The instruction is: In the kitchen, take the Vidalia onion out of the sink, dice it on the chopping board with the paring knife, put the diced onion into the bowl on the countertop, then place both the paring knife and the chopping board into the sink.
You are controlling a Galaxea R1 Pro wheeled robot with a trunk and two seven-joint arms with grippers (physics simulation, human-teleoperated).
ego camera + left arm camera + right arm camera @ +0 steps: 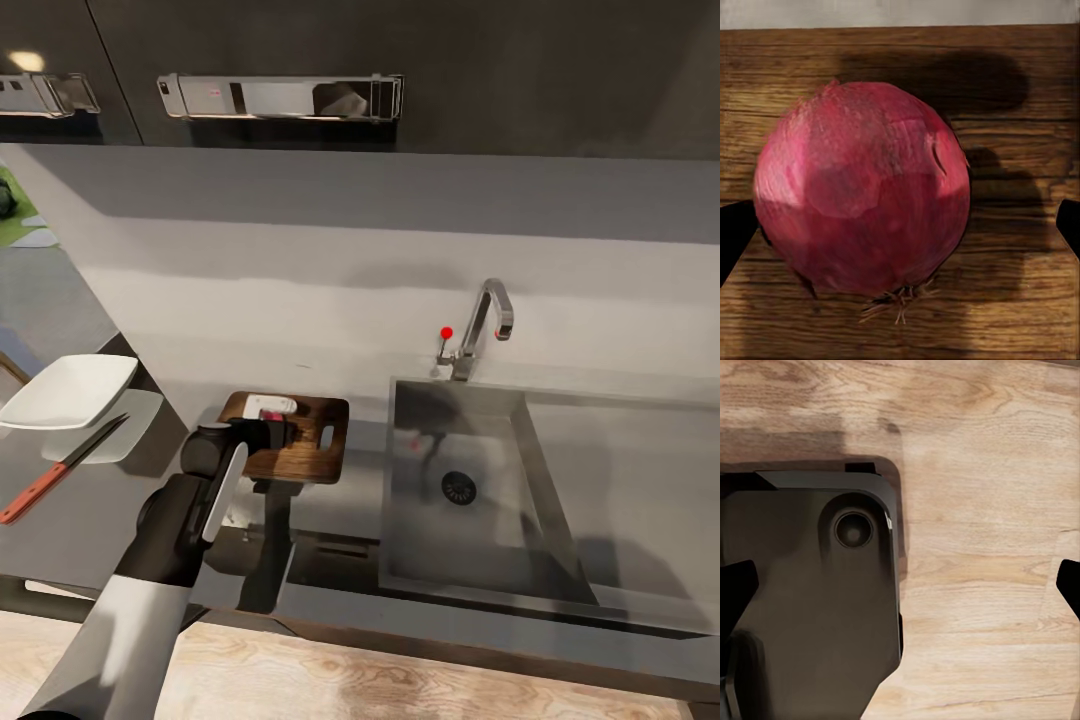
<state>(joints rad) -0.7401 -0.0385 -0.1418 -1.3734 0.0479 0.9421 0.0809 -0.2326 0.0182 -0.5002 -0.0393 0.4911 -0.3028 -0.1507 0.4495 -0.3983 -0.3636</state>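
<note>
One Vidalia onion (862,187), whole, resting on chopping board (300,440) left of sink (470,480) (removal step evidently done). Left gripper (900,225) fingers spread wide either side of it, not touching. Dicing, bowl (70,390) transfer, sink returns outstanding.

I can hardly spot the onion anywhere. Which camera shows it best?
The left wrist view: the Vidalia onion appears large and whole, resting on the chopping board between the left gripper fingertips. The head view gives at most a small reddish glimpse by the gripper. The right wrist view looks at wood floor.
</note>
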